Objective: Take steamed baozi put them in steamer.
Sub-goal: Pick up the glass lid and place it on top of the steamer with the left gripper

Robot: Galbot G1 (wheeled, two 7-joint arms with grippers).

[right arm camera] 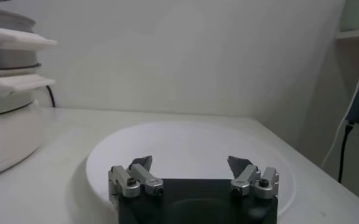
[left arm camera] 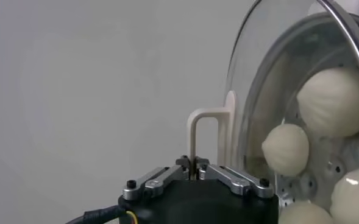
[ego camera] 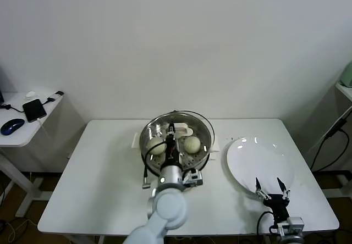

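The steamer (ego camera: 204, 145) stands at the table's middle back, and two steamed baozi (ego camera: 192, 144) (ego camera: 156, 146) show on its tray. In the left wrist view several baozi (left arm camera: 334, 100) lie on the perforated tray (left arm camera: 350, 155) behind the glass lid (left arm camera: 252, 73). My left gripper (ego camera: 171, 129) (left arm camera: 194, 163) is shut on the lid's white handle (left arm camera: 206, 128), holding the lid over the pot. My right gripper (ego camera: 271, 188) (right arm camera: 191, 164) stands open and holds nothing, at the near edge of the white plate (ego camera: 258, 159) (right arm camera: 191, 140). No bun lies on the plate.
The steamer's cream base (right arm camera: 8, 128) shows beside the plate in the right wrist view. A side table (ego camera: 22, 128) with a phone (ego camera: 34, 110) and mouse (ego camera: 12, 126) stands far left. Cables (ego camera: 330, 139) hang at the right.
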